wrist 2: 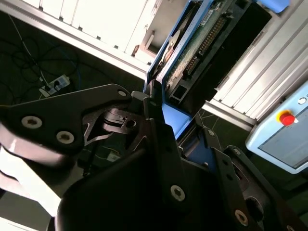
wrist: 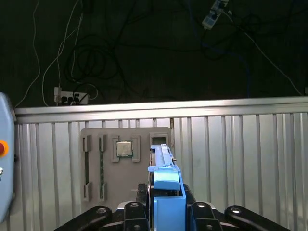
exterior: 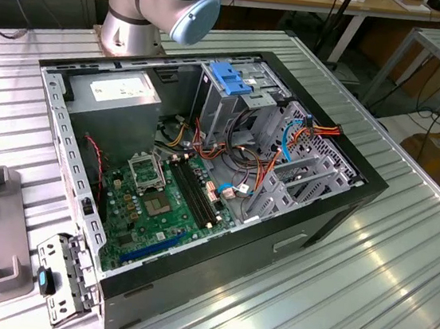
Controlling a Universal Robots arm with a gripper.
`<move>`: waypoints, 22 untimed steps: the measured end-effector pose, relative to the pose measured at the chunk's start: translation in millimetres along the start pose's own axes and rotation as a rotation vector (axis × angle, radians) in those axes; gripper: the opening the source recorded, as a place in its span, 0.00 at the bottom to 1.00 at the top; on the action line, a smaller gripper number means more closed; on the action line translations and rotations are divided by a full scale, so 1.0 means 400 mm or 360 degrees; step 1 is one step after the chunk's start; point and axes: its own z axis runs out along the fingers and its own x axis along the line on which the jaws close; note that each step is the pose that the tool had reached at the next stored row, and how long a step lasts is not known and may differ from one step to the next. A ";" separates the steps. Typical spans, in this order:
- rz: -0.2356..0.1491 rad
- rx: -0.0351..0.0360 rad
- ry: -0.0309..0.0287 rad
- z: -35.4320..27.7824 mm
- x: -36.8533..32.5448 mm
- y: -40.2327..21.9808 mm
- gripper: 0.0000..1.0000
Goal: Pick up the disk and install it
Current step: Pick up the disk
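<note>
1. Second wrist view: the black metal two-finger gripper (wrist 2: pixel 156 103) is clamped on the disk (wrist 2: pixel 192 43), a flat silver-metal hard drive framed by blue plastic side rails. It is seen edge-on here, with its green circuit board and a row of connector pins facing the camera.
2. One black finger (wrist 2: pixel 126 94) presses the drive from one side, and the other finger meets it from the opposite side, so the drive sits tight between them, clear of any surface.
3. A pale blue handheld control pendant (wrist 2: pixel 284 130) with a red round button (wrist 2: pixel 286 118) is beside the ribbed table edge.
4. In the first wrist view the disk (wrist: pixel 166 183) points away from the camera, with its blue rail between the gripper (wrist: pixel 167 207) fingers.
5. Beyond it lies the ribbed silver-metal table (wrist: pixel 240 163), which carries a flat grey plastic tray (wrist: pixel 127 178). In the tray are a square silver processor chip (wrist: pixel 123 149) and a long thin green memory stick (wrist: pixel 101 166).
6. In the exterior view the silver robot arm (exterior: pixel 164 1) with its light blue joint cap stands behind the open black computer case (exterior: pixel 334 219).
7. Inside the case are a green motherboard (exterior: pixel 159 205), a large grey power-supply box (exterior: pixel 120 96) and a blue plastic latch (exterior: pixel 232 78) on top of the metal cage.
</note>
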 end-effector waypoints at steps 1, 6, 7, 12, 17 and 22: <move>0.0000 -0.0001 -0.00001 -0.005 0.000 0.000 0.37; 0.0000 -0.0007 0.00001 -0.030 0.001 0.000 0.37; 0.0000 -0.0008 0.00002 -0.035 0.001 0.000 0.37; 0.0000 -0.0013 0.00003 -0.063 0.002 0.000 0.37; -0.0001 -0.0019 0.00005 -0.095 0.004 0.000 0.37; -0.0001 -0.0024 0.00006 -0.126 0.005 0.001 0.37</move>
